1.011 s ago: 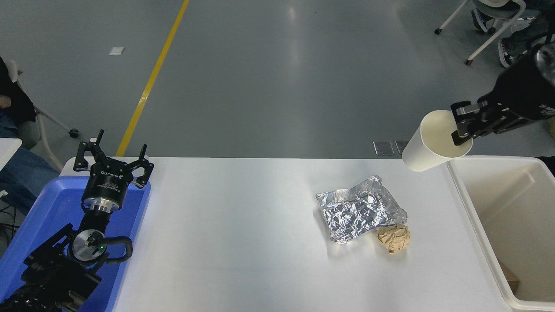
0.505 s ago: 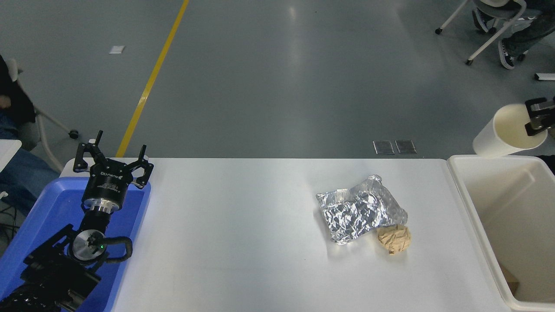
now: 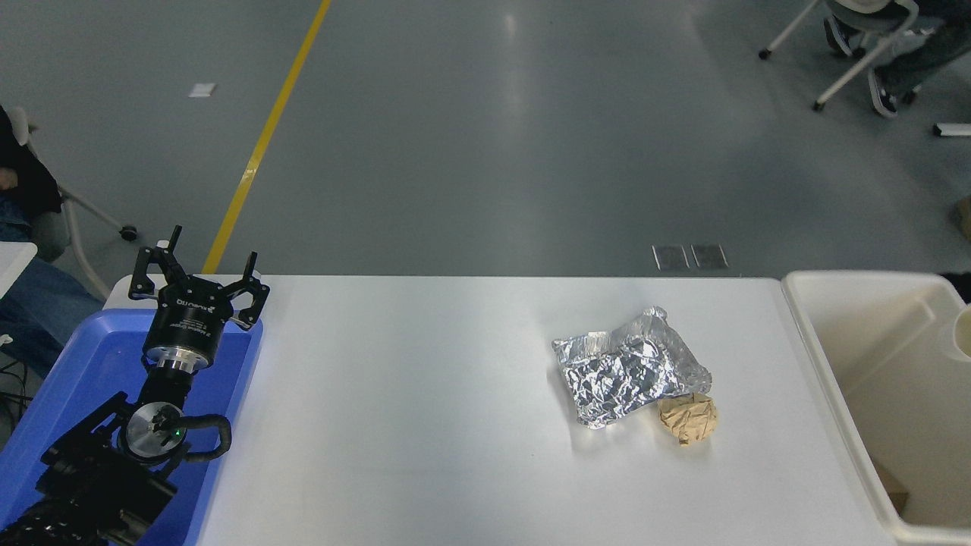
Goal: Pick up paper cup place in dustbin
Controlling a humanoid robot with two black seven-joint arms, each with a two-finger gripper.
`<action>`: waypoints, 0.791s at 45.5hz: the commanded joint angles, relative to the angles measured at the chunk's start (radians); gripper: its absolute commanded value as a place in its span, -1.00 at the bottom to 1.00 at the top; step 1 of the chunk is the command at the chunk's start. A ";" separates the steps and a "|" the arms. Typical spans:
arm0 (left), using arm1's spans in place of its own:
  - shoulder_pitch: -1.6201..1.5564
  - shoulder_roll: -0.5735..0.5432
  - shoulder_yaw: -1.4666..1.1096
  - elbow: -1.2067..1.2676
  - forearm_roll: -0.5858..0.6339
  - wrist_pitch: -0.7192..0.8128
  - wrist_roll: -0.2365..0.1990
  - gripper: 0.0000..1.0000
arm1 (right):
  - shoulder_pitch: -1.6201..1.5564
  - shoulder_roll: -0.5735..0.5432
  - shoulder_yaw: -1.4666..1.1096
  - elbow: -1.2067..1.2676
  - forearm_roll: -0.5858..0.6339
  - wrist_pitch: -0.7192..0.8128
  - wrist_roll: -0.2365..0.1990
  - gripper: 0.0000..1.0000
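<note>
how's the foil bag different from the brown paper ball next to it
The foil bag is shiny silver, flat and roughly rectangular; the brown paper ball is dull tan and wadded round. The bag covers far more of the table than the ball does. Both are crinkled and lie side by side on the table.

Bright, even overhead light – soft glare on the floor (image 3: pixel 516 98), faint shadows, sharp focus.
</note>
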 commanded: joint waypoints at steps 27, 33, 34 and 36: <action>-0.002 0.000 0.000 0.000 0.000 0.000 -0.001 1.00 | -0.326 0.177 0.244 -0.185 0.028 -0.147 -0.008 1.00; -0.003 0.000 0.000 0.000 0.002 -0.002 0.000 1.00 | -0.216 0.113 0.147 -0.040 0.030 -0.141 -0.008 1.00; -0.003 0.000 0.000 -0.002 0.002 -0.002 0.000 1.00 | -0.181 0.090 0.117 0.008 0.030 -0.140 -0.008 1.00; -0.003 0.000 0.000 0.000 0.002 -0.003 0.000 1.00 | -0.097 0.039 0.048 0.118 0.030 -0.130 -0.010 1.00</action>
